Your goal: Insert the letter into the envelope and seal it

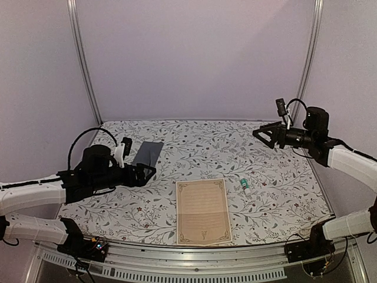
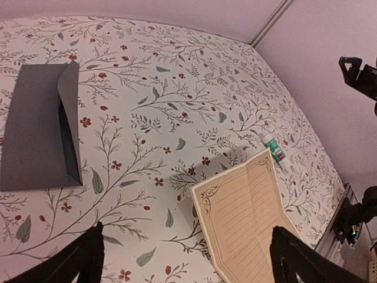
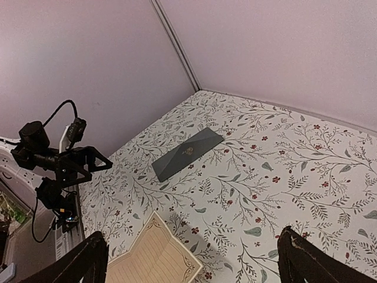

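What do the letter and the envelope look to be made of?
Letter: probably paper, tan and matt like parchment; it is thin, shows a fold crease and carries a printed dark border.
Envelope: likely dark grey matt paper or thin card; it lies flat with sharp flap edges and no gloss.

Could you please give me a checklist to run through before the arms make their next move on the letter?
1. Left gripper open and empty: ok.
2. Right gripper open and empty: ok.
3. Letter uncovered on the tablecloth, nothing resting on it: ok.
4. Tube apart from the letter: ok, it lies off to the right.
5. Envelope flap open enough for insertion: cannot tell.
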`<state>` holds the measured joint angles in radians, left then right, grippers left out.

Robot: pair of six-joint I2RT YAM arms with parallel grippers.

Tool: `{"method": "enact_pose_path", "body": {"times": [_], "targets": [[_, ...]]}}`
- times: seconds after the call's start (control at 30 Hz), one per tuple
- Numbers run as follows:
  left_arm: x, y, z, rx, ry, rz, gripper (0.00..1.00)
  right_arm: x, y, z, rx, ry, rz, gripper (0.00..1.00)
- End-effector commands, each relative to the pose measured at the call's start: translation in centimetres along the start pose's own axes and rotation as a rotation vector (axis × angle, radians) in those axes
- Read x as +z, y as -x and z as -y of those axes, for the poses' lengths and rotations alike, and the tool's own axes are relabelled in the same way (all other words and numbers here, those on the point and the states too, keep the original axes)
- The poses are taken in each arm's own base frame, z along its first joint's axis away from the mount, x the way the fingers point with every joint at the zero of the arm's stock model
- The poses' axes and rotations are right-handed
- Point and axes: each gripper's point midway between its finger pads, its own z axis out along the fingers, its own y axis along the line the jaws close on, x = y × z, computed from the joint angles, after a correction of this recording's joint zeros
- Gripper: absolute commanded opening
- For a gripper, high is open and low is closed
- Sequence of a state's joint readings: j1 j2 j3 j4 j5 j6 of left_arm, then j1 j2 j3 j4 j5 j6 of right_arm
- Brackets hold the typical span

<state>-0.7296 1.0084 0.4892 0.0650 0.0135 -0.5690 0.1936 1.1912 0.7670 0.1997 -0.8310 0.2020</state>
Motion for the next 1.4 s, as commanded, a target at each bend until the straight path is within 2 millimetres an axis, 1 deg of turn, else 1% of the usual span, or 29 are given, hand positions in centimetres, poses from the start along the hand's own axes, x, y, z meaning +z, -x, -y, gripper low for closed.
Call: {"method": "enact_pose_path", "body": {"times": [0.0,0.1,0.17,0.2,0.23,0.33,0.63,0.8,1.03,1.2,1.37], "targets": [[-0.3,0.6,0.9,0.018,-0.015,0.011,0.98,2.8,-3.3,-0.2,0.054,0.04,-0.149,0.99],[-0.5,0.8,1.1,0.018,-0.021,0.021,0.98,4.4,-5.5,-0.5,0.103,0.063,-0.202,0.99],[-0.6,0.9,1.1,0.017,-0.024,0.026,0.98,5.5,-7.7,-0.2,0.169,0.075,-0.251,0.99],[-0.7,0.9,1.2,0.017,-0.027,0.028,0.98,5.9,-8.6,-0.2,0.193,0.077,-0.269,0.99],[-0.7,0.9,1.2,0.016,-0.027,0.028,0.98,6.3,-9.8,0.1,0.229,0.076,-0.295,0.99],[-0.7,0.9,1.2,0.016,-0.028,0.03,0.98,7.2,-12.4,0.0,0.288,0.088,-0.342,0.98],[-0.9,1.0,1.3,0.014,-0.031,0.033,0.97,8.7,-17.6,-1.5,0.344,0.102,-0.434,0.96],[-1.1,1.1,1.4,0.013,-0.035,0.037,0.97,9.0,-19.5,-1.1,0.379,0.081,-0.463,0.96],[-1.2,1.1,1.5,0.012,-0.038,0.04,0.98,9.6,-21.4,-1.6,0.387,0.103,-0.511,0.95],[-1.2,1.2,1.7,0.008,-0.05,0.039,0.98,10.0,-22.1,-1.8,0.384,0.114,-0.527,0.94],[-1.2,1.1,1.8,0.008,-0.056,0.038,0.98,10.6,-22.6,-2.3,0.381,0.134,-0.542,0.91]]}}
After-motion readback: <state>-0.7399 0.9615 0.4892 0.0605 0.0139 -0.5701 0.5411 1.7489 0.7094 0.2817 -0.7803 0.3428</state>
